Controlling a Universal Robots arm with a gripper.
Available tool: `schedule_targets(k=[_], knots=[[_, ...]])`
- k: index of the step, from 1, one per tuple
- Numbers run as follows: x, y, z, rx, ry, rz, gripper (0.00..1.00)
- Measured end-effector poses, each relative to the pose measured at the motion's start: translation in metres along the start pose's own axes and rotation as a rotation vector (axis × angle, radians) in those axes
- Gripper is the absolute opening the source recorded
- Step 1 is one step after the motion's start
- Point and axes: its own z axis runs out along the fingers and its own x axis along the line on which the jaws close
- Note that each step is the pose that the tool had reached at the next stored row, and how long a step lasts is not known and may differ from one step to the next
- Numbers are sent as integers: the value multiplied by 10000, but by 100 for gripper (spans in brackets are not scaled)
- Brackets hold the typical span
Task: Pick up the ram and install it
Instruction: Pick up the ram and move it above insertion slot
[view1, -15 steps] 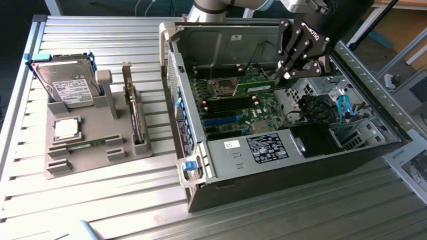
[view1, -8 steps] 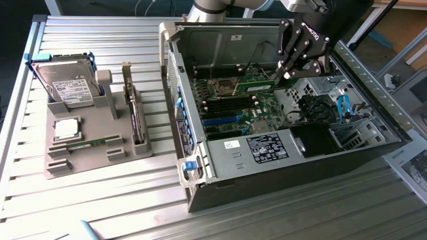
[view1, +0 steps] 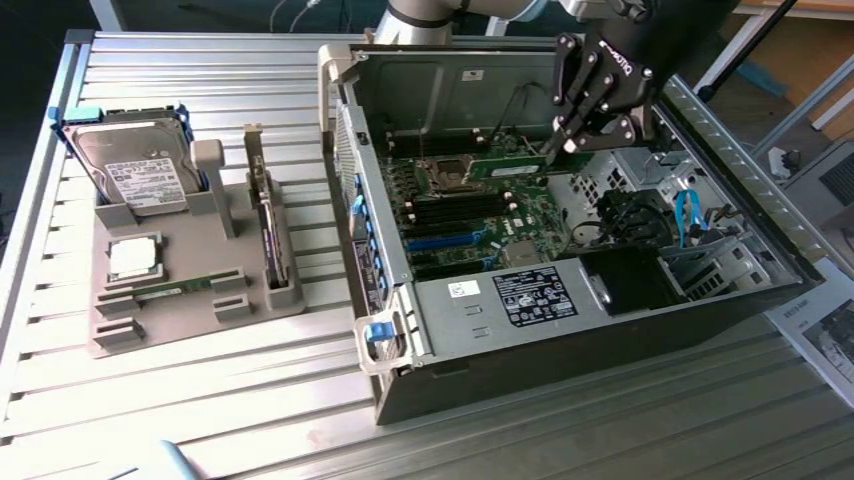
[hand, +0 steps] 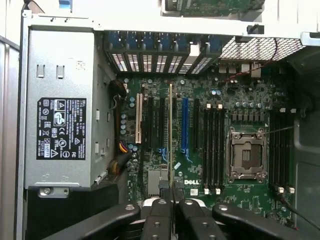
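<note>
The ram (view1: 511, 157), a thin green stick, is pinched at one end by my black gripper (view1: 567, 150) inside the open computer case (view1: 747, 300). It hangs above the green motherboard (view1: 494, 215), near the CPU socket (view1: 454, 175). In the wrist view the ram (hand: 171, 130) appears edge-on as a thin line running out from my gripper (hand: 171, 200), whose fingers are shut on it. Below it lie the expansion slots beside the black memory slots. A further green stick (view1: 180, 287) rests in the grey holder (view1: 200, 320).
The grey holder at the exterior view's left also carries a hard drive (view1: 134, 170), a square silver processor chip (view1: 134, 257) and an upright expansion card (view1: 267, 240). Inside the case sit the power supply (hand: 60, 130), drive bays and blue cables (view1: 687, 215).
</note>
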Motion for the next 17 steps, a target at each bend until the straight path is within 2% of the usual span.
schedule_targets(k=[2,7,11,17], knots=[[-70,-2,9,1,-3,0,12],[-326,-9,34,1,-3,1,12],[-576,-15,62,1,-4,3,12],[-788,-20,86,0,-1,4,12]])
